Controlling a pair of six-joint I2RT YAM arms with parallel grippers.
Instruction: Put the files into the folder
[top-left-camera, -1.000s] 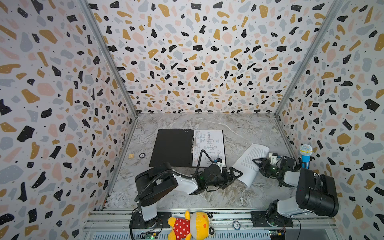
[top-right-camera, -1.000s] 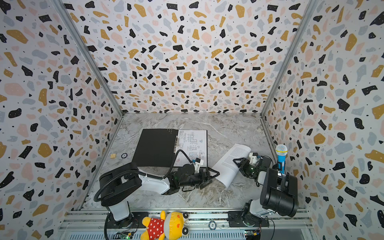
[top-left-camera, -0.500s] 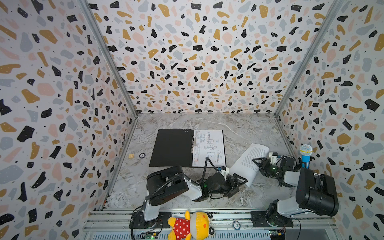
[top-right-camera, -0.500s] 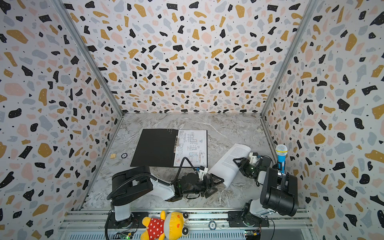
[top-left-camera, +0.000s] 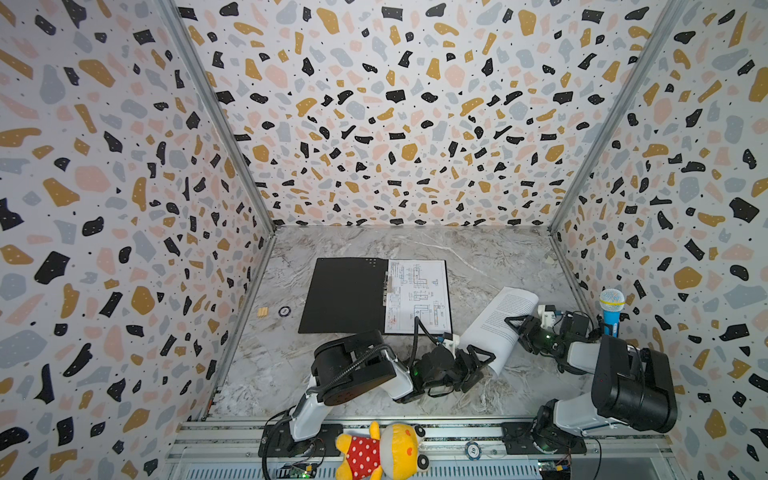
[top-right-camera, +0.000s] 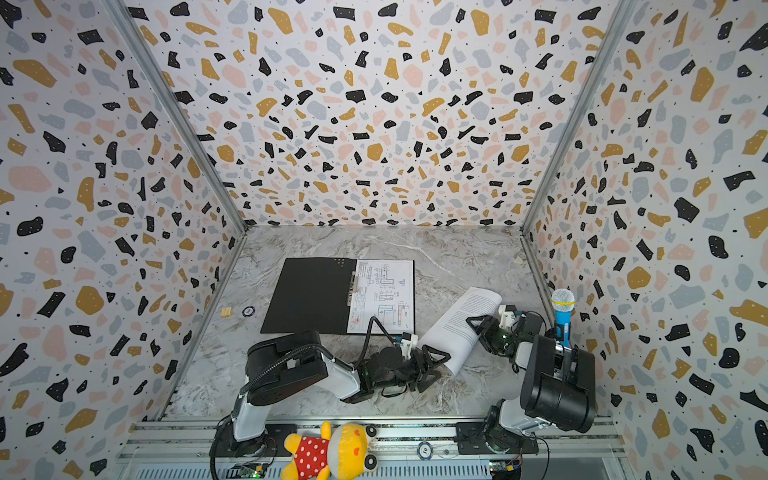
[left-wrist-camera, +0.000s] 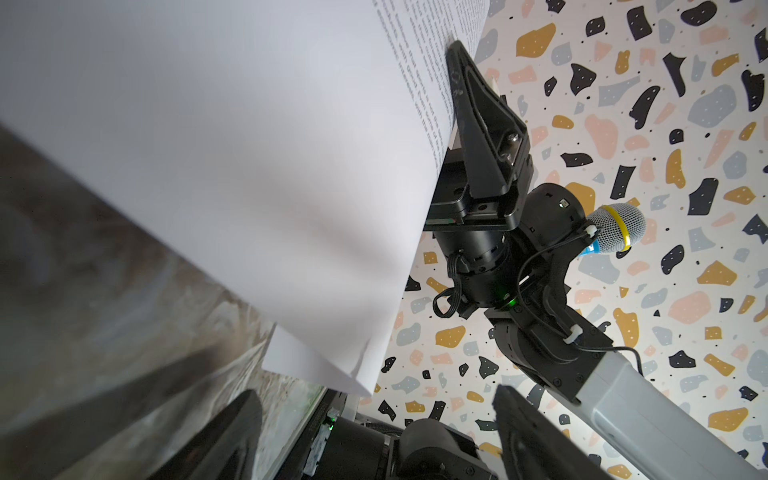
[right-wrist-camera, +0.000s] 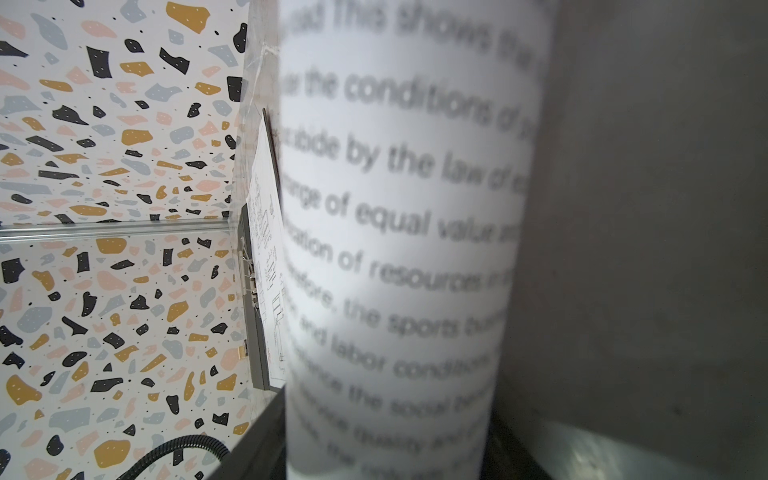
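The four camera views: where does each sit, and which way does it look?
Top views: high above the near edge, looking down at the table; both arms, with left gripper and right gripper, show.
Left wrist: on the left arm, facing the right gripper pinching the text sheet; its own open fingers show.
Right wrist: on the right arm, looking along that sheet toward the folder; its own body is unclear.
Shared: every view shows the text sheet.

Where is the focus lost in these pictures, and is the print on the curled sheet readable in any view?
Right wrist view: the text sheet is close, its words soft yet partly readable near the middle. Left wrist view: the same sheet and the table are blurred, the toy microphone sharp. Both top views: sharp overall, the print too small to read.
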